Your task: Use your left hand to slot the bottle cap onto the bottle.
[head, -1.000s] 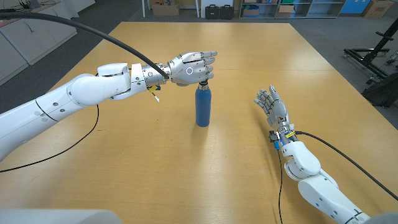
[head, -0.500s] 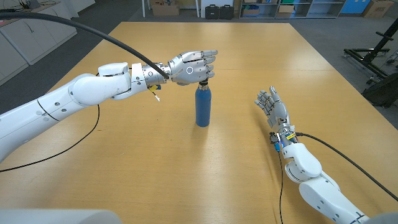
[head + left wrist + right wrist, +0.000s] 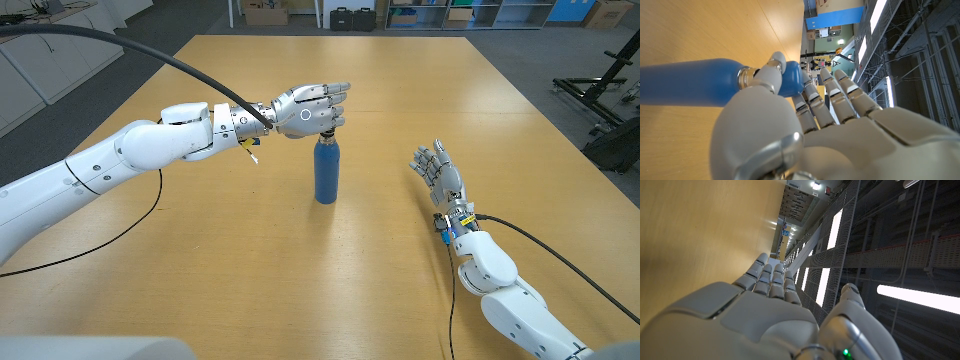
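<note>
Bottle cap (image 3: pixel 789 80), blue, sits on the neck of the blue bottle (image 3: pixel 690 82) in the left wrist view, pinched between the left hand's (image 3: pixel 805 135) thumb and fingers (image 3: pixel 812 102). From the head view, the bottle stands upright mid-bench (image 3: pixel 200 270), the left hand over its top; the right hand (image 3: pixel 440 172) rests well apart, fingers loosely spread, holding nothing. In the right wrist view, its fingers (image 3: pixel 771 277) lie extended along the bench.

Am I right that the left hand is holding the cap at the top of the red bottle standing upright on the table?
Not quite: the bottle is blue, not red, as the head view shows. The left hand does hold the cap at its top, and it stands upright on the table.
</note>
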Action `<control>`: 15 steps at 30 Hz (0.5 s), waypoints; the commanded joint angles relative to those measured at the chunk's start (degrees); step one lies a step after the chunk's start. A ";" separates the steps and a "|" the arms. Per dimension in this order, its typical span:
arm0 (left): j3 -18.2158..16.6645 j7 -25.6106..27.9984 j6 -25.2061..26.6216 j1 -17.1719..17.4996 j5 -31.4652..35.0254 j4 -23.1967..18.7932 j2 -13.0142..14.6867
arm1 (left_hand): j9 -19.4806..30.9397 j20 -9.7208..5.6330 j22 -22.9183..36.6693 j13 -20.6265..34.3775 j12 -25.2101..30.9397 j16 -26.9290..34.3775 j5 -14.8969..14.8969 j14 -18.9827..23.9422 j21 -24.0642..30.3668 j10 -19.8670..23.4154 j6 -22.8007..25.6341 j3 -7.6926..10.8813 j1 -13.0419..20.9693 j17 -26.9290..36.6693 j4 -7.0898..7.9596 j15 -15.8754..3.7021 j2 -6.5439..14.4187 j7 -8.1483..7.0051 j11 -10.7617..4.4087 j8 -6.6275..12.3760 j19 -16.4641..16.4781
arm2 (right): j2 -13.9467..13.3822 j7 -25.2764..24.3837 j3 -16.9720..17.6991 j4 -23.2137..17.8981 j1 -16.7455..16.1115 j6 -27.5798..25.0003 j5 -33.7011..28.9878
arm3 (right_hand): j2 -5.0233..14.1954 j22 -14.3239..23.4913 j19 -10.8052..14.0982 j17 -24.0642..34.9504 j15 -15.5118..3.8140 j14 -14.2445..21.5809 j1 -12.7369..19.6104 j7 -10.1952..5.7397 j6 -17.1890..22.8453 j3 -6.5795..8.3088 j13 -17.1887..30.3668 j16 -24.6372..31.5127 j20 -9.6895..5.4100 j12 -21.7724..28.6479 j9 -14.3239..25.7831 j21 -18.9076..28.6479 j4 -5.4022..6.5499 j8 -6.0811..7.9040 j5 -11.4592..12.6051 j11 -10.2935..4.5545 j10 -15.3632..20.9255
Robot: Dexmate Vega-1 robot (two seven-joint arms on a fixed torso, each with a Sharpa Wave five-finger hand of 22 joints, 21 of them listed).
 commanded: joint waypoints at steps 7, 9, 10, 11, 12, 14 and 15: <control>0.89 0.62 0.91 -0.26 -0.04 1.01 -0.31 | 0.16 -4.27 0.17 0.20 0.20 0.09 0.42 0.64 0.16 2.28 2.49 1.81 0.56 0.25 1.17 -9.70 2.08 -0.70 -1.59 0.68 0.55 | -0.03 0.44 0.12 0.50 0.57 -0.51 0.50 | 0.57 0.06 0.54 0.26 0.01 0.26 0.41 0.10 0.80 -0.17 0.09 -0.05 -0.08 0.27 0.24 -0.38 0.01 -0.03 0.37 -0.02 0.66; 0.89 0.58 1.07 -0.14 -0.07 1.00 -0.23 | 0.16 -4.27 0.17 0.20 0.20 0.09 0.42 0.64 0.16 2.29 2.50 1.83 0.57 0.24 1.17 -9.70 2.08 -0.70 -1.59 0.69 0.56 | -0.02 0.48 0.07 0.59 0.61 -0.48 0.44 | 0.58 0.07 0.55 0.26 0.03 0.27 0.41 0.10 0.81 -0.17 0.09 -0.05 -0.06 0.27 0.24 -0.40 0.01 -0.02 0.37 0.01 0.66; 0.91 0.62 1.11 -0.09 -0.05 1.02 -0.18 | 0.17 -4.24 0.17 0.20 0.20 0.08 0.43 0.63 0.16 2.29 2.51 1.83 0.57 0.24 1.17 -9.69 2.08 -0.70 -1.59 0.71 0.56 | 0.06 0.51 0.04 0.61 0.63 -0.51 0.63 | 0.58 0.07 0.55 0.26 0.06 0.27 0.41 0.12 0.82 -0.17 0.09 -0.05 -0.06 0.27 0.24 -0.40 0.01 -0.02 0.38 0.01 0.66; 0.94 0.60 1.12 0.00 -0.04 1.04 -0.07 | 0.17 -4.25 0.17 0.20 0.20 0.07 0.43 0.63 0.16 2.28 2.52 1.84 0.58 0.24 1.17 -9.69 2.08 -0.69 -1.59 0.72 0.58 | 0.08 0.52 0.01 0.63 0.64 -0.52 0.66 | 0.58 0.07 0.55 0.26 0.07 0.30 0.41 0.11 0.81 -0.17 0.09 -0.04 -0.05 0.26 0.24 -0.41 0.01 -0.02 0.38 0.02 0.64; 0.96 0.67 1.15 0.06 0.01 1.08 0.01 | 0.17 -4.25 0.17 0.20 0.19 0.07 0.43 0.64 0.17 2.27 2.52 1.85 0.58 0.24 1.17 -9.69 2.09 -0.69 -1.59 0.72 0.58 | 0.04 0.55 -0.03 0.69 0.66 -0.50 0.53 | 0.58 0.07 0.54 0.26 0.07 0.33 0.42 0.09 0.81 -0.17 0.09 -0.03 -0.04 0.27 0.24 -0.41 0.01 -0.02 0.38 0.01 0.66; 0.96 0.69 1.24 0.18 0.03 1.08 0.16 | 0.17 -4.24 0.17 0.20 0.19 0.07 0.43 0.64 0.16 2.27 2.52 1.85 0.59 0.24 1.17 -9.69 2.09 -0.69 -1.58 0.73 0.56 | 0.08 0.52 -0.08 0.67 0.68 -0.55 0.59 | 0.59 0.07 0.55 0.26 0.13 0.32 0.42 0.10 0.81 -0.17 0.09 -0.04 -0.06 0.30 0.24 -0.43 0.01 -0.03 0.38 0.07 0.73; 0.94 0.75 1.33 0.25 0.04 1.08 0.22 | 0.17 -4.26 0.17 0.20 0.19 0.08 0.43 0.65 0.16 2.26 2.53 1.86 0.59 0.24 1.17 -9.70 2.11 -0.69 -1.58 0.74 0.56 | 0.10 0.47 -0.11 0.66 0.70 -0.59 0.57 | 0.59 0.07 0.55 0.26 0.07 0.29 0.42 0.12 0.83 -0.17 0.09 -0.05 -0.07 0.30 0.24 -0.44 0.01 -0.02 0.38 0.07 0.73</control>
